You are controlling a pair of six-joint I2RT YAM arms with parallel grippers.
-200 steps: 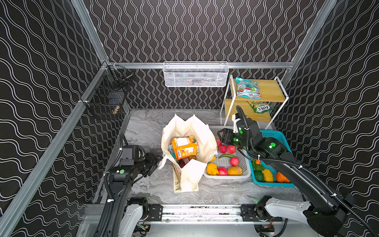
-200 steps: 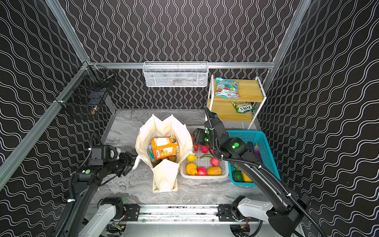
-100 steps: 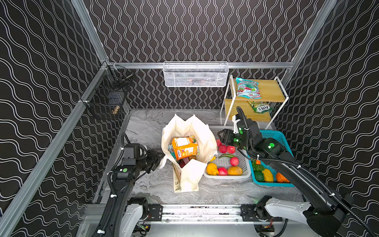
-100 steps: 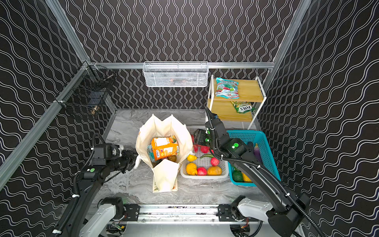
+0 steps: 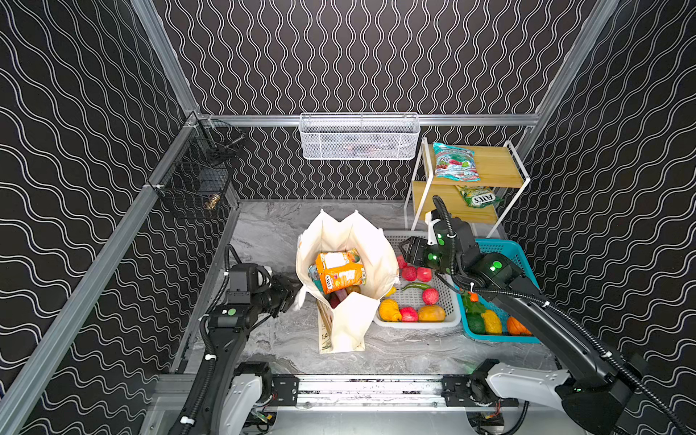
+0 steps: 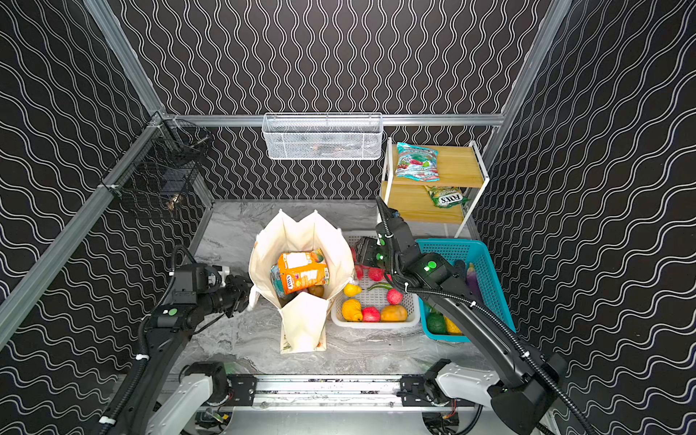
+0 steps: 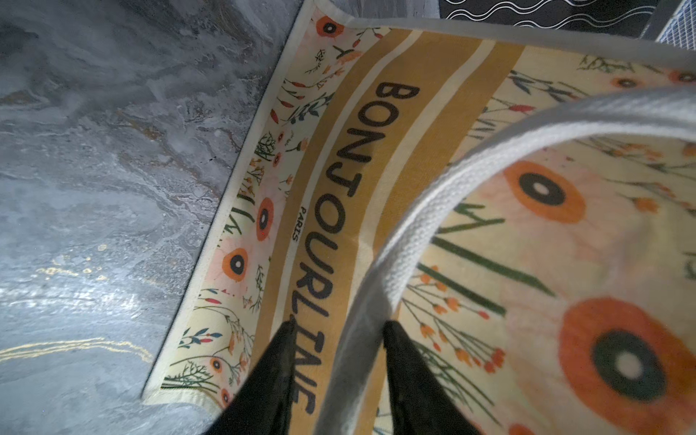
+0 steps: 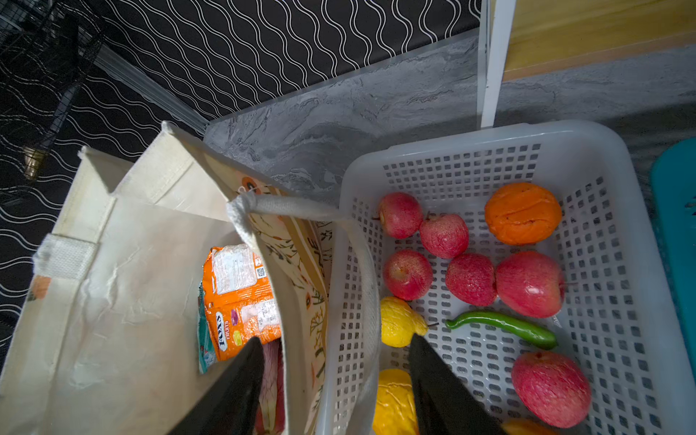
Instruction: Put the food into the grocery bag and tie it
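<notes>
Band (image 7: 433, 124): "BONJOUR", "PARIS"
Packet (image 8: 241, 301): orange, "FOX'S FRUITS", inside bag
Bag (image 5: 350, 233): cream, floral, upright on surface (image 5: 271, 233) beside white basket (image 5: 418, 324)
Left gripper (image 7: 335, 327): apart, straddling strap (image 7: 414, 211)
Right gripper (image 8: 335, 342): apart, empty

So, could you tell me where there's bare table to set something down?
Bare table: behind the bag up to the back wall, and in front of the bag and white basket, along the rail. Crowded on the right: white basket, teal basket and shelf stand close together. The left gripper occupies the bag's left side.
</notes>
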